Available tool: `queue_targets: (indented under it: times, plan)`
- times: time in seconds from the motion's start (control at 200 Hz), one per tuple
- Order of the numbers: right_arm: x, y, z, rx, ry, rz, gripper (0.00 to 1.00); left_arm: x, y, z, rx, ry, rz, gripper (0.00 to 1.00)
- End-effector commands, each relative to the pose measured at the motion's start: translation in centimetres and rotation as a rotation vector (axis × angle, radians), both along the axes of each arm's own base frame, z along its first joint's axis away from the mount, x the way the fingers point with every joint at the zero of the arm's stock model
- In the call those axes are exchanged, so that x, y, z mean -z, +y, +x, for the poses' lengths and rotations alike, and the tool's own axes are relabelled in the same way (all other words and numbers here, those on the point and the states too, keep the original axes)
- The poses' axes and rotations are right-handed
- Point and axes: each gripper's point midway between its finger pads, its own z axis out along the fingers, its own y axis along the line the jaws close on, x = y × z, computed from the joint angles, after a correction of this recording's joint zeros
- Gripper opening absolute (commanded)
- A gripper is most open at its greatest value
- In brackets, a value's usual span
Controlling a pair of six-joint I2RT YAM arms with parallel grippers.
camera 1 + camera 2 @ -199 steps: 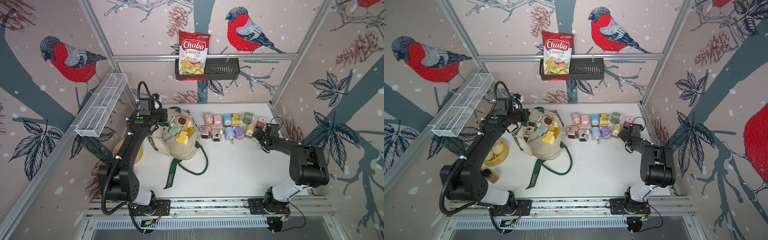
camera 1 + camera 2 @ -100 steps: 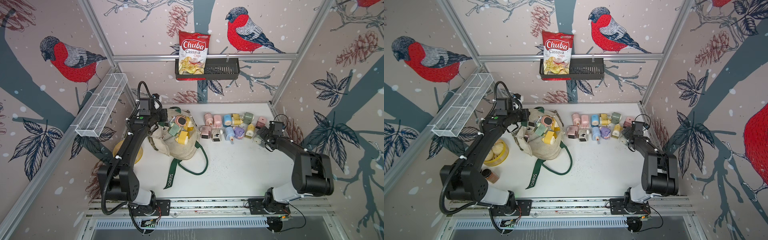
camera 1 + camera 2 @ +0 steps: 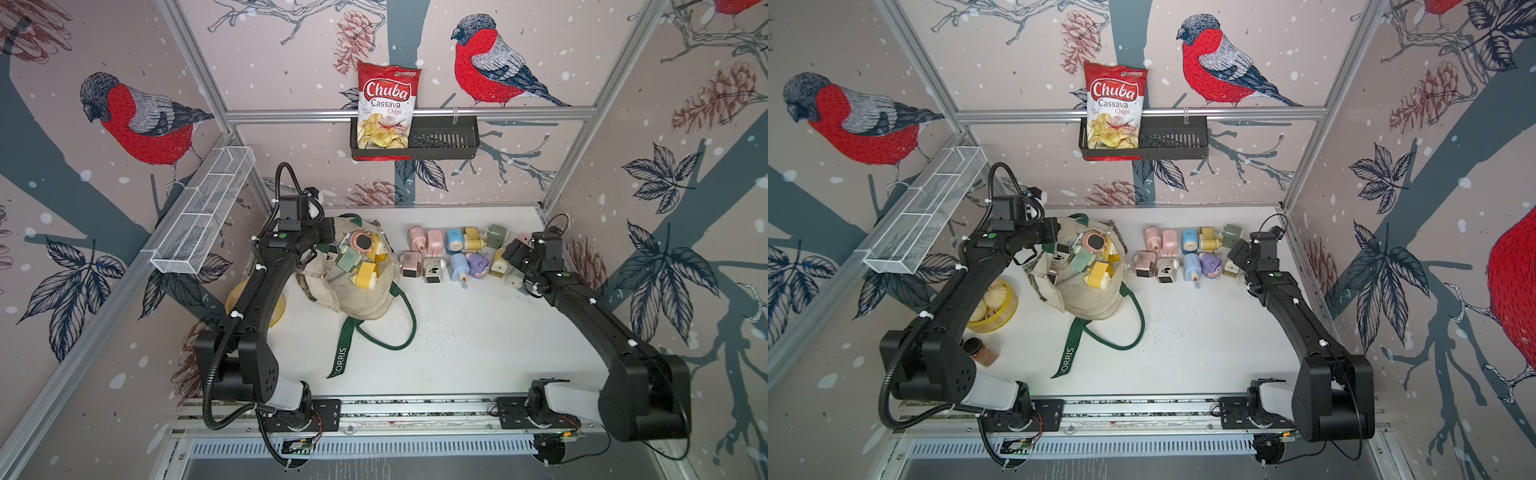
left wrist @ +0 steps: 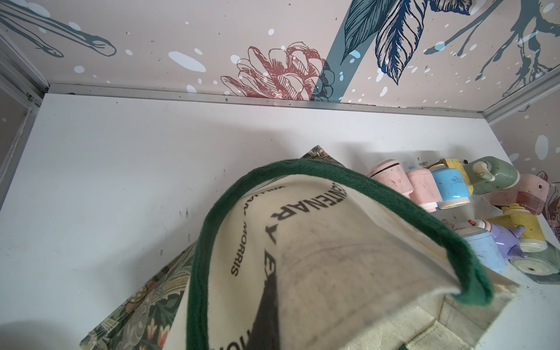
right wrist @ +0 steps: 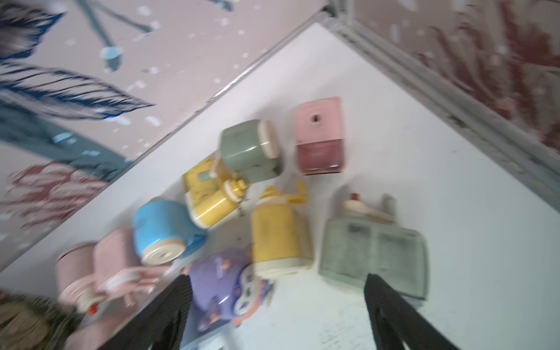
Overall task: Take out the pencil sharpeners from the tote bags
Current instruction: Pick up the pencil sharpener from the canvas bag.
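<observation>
twelve or so pencil sharpeners [image 3: 459,265] lie in two loose rows on the white table [image 3: 457,340], near the back wall and just to the right of the tote bag [image 3: 357,297]. several more sit heaped in the bag's open mouth, among them a pink sharpener [image 3: 360,242] with a dark round face and a yellow sharpener [image 3: 365,275]. my left gripper [image 3: 334,240] is clenched on the bag's rim, on the side nearest my left arm, with the cloth lifted close under my wrist camera. my right gripper [image 5: 276,278] hangs over the right end of the rows, jaws spread wide with nothing between them. a purple sharpener [image 5: 224,281] lies by one finger and a grey-green sharpener [image 5: 372,251] by the other.
</observation>
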Motion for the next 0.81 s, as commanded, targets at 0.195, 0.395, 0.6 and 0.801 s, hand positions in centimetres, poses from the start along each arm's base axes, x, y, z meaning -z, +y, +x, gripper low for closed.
queue_targets:
  times: [0.195,0.395,0.6,0.801]
  plan:
    - [-5.3,16.4,-3.5,-0.492,-0.125,0.054,0.85,-2.0,0.2,0.8,-0.008,-0.077,-0.005,0.00]
    - [-5.5,27.0,-7.6,-0.732,-0.119,0.007,0.84,-2.0,0.2,0.8,-0.009,-0.077,-0.004,0.00]
    - [-4.0,34.6,-10.7,-0.885,-0.076,-0.054,0.82,-2.1,0.3,0.7,-0.011,-0.081,-0.002,0.00]
    - [-1.0,39.4,-11.9,-0.963,-0.008,-0.089,0.80,-2.1,0.3,0.7,-0.013,-0.082,0.000,0.00]
